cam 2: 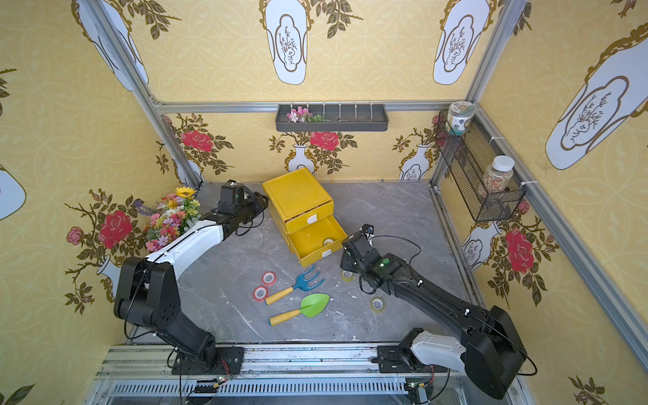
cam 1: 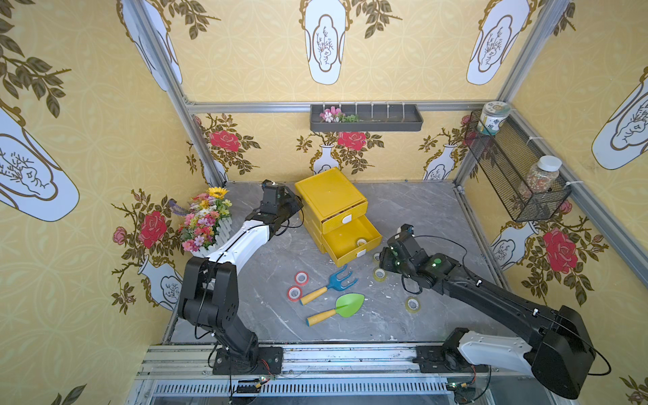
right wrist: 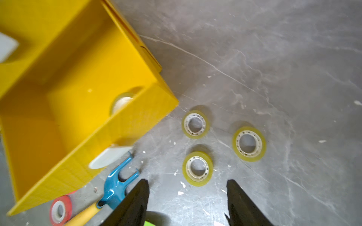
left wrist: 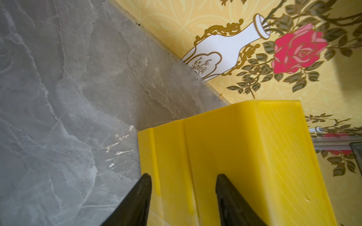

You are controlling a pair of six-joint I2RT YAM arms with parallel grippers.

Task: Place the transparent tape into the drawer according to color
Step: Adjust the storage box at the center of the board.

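Note:
The yellow drawer cabinet (cam 1: 329, 198) stands at the back middle, its lower drawer (cam 1: 343, 233) pulled out. One whitish transparent tape (cam 1: 361, 242) lies in that drawer. On the table lie two red tapes (cam 1: 301, 278) (cam 1: 294, 292) and four yellow-green tapes (right wrist: 195, 124) (right wrist: 249, 143) (right wrist: 197, 168). My left gripper (left wrist: 183, 176) is open against the cabinet's left side (left wrist: 225, 156), holding nothing. My right gripper (right wrist: 187, 182) hovers open and empty above the table, just short of the nearest yellow-green tape and right of the open drawer.
A blue toy fork (cam 1: 331, 282) and a green toy trowel (cam 1: 336, 308) lie in front of the drawer, beside the red tapes. A flower pot (cam 1: 207, 221) stands at the back left beside my left arm. A wire basket (cam 1: 515, 175) hangs on the right wall.

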